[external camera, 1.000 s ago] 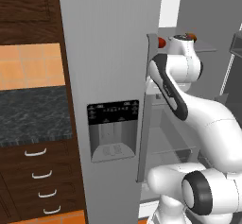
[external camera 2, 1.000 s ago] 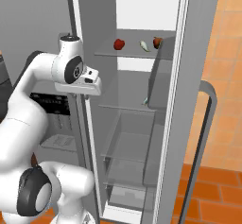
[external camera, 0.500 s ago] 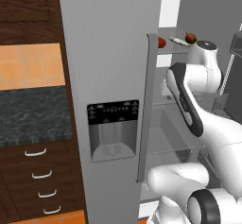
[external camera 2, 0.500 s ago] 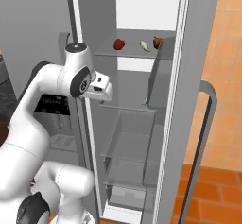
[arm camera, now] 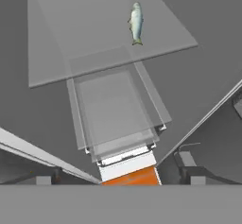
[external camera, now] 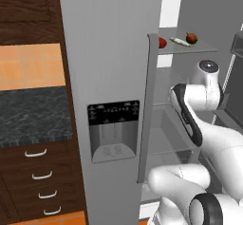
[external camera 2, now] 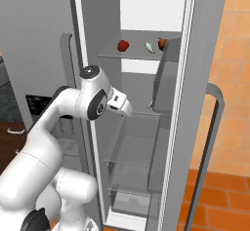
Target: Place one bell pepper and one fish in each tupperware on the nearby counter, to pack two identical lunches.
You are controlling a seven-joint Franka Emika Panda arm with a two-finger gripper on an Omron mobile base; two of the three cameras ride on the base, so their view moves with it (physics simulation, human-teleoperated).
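Two red bell peppers (external camera 2: 123,45) (external camera 2: 162,43) lie on the open fridge's top shelf with a pale fish (external camera 2: 149,47) between them; the same peppers (external camera: 162,42) (external camera: 191,38) show in the left base view. A second silvery fish (arm camera: 136,23) lies on a glass shelf lower down, ahead of my gripper (arm camera: 120,180). The gripper is open, its tips far apart with nothing between them. My hand (external camera 2: 121,104) is inside the fridge at middle-shelf height. The dark stone counter (external camera: 33,115) is left of the fridge. The tupperware is out of view.
The closed left fridge door (external camera: 111,100) with its dispenser stands beside my arm. The open right door (external camera 2: 195,103) and its handle (external camera 2: 210,142) flank the compartment. Clear drawers (arm camera: 113,114) sit below the glass shelf. Wooden drawers (external camera: 40,176) are under the counter.
My arm has swung from beside the left door into the open fridge compartment, and the hand has dropped towards the middle shelf.
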